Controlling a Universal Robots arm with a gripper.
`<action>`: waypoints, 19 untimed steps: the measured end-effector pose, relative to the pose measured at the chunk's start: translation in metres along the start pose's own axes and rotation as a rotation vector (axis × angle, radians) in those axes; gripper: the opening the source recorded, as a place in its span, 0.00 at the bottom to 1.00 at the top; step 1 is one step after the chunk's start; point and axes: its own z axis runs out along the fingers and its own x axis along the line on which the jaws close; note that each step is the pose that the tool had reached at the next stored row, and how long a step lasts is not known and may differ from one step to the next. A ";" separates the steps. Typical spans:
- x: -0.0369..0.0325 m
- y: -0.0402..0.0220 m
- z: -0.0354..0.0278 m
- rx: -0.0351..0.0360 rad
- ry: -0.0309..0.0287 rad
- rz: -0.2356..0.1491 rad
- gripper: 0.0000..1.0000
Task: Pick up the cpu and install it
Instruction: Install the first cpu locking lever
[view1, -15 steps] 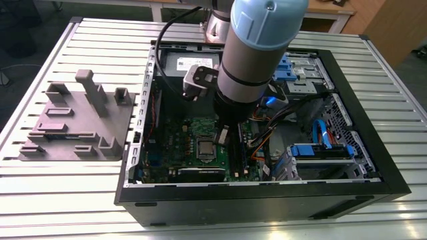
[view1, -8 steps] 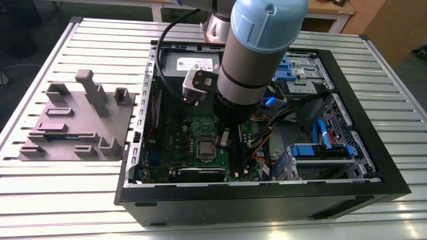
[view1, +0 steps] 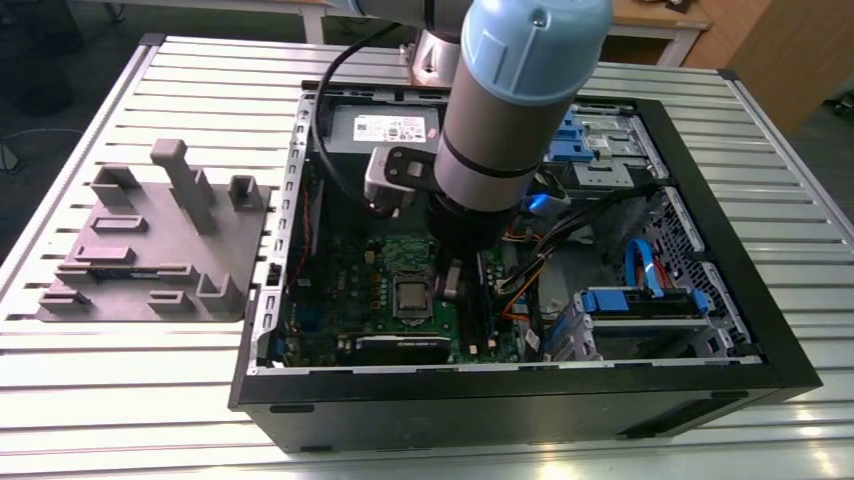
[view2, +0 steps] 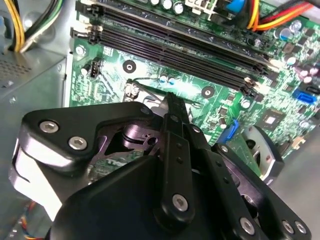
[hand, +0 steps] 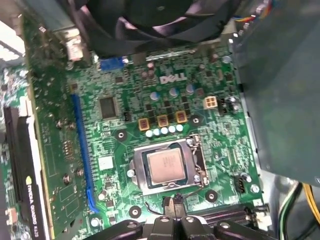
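Gripper (hand: 170, 220) down inside the open PC case (view1: 787, 370), hovering low over the green motherboard (hand: 220, 155), just beside the socket edge nearest the RAM slots (view2: 170, 55). Fingers (view2: 172, 125) pressed together, nothing between them — closed and empty, as seen in the second wrist view. Fingertips close to the board, contact not determinable.

Cpu (hand: 165, 166) sitting flat in the socket, silver-grey top facing up, framed by the metal socket frame (hand: 197, 162); apart from the gripper, not held. In the exterior view, cpu (view1: 411, 296) visible mid-board, just to the exterior view's left of the gripper body (view1: 461, 270). Whether the frame is latched down: can't tell.

Around the socket in the first wrist view: row of capacitors (hand: 164, 131) on the far side, long blue expansion slot (hand: 82, 150) beside it, black fan (hand: 160, 20) beyond the board edge. Graphics card (hand: 25, 175) parallel to the blue slot.

Farther out in the exterior view: grey power supply (view1: 387, 125) at the case's far end, blue drive brackets (view1: 641, 300) on the exterior view's right. Grey parts fixture (view1: 147, 250) outside the case on the slatted table (view1: 120, 400), exterior view's left.
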 end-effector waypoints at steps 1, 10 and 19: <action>0.0000 0.0000 0.0010 -0.0005 0.0011 -0.018 0.10; 0.0006 0.0019 0.0059 0.0014 0.0282 -0.074 0.10; 0.0009 0.0023 0.0137 0.0046 0.0548 -0.112 0.10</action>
